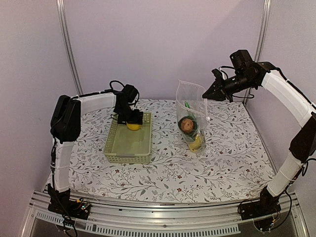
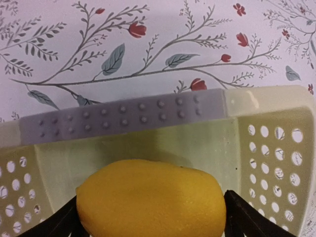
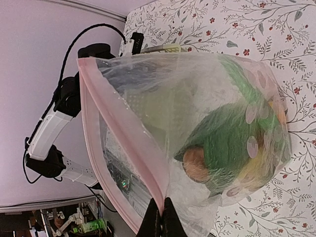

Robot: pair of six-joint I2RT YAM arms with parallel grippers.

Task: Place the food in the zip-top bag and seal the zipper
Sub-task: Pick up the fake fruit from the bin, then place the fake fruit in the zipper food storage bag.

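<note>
The pale green perforated basket (image 1: pixel 127 144) is sitting nearest, holding only one smooth yellow lemon (image 2: pixel 150 197) at its far end. The left gripper (image 1: pixel 132 121) is straddling that lemon, fingers apart on either flank; they are gripping it. Farther back, the right gripper (image 3: pixel 162 217), fingers together, is pinching the crinkly clear zip-top bag (image 3: pixel 197 98) by its mouth edge, probably to hold it upright with the pink zipper (image 3: pixel 91 108) gaping for loading. A leafy green (image 3: pixel 232 133) and a brown round piece (image 3: pixel 195 165) are lying inside.

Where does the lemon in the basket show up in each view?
Top external: lemon at the far end of the basket, under the left gripper.
Left wrist: bottom centre, between the fingers.
Right wrist: not in it.
Shared landmark: the floral tablecloth, in all three.
</note>
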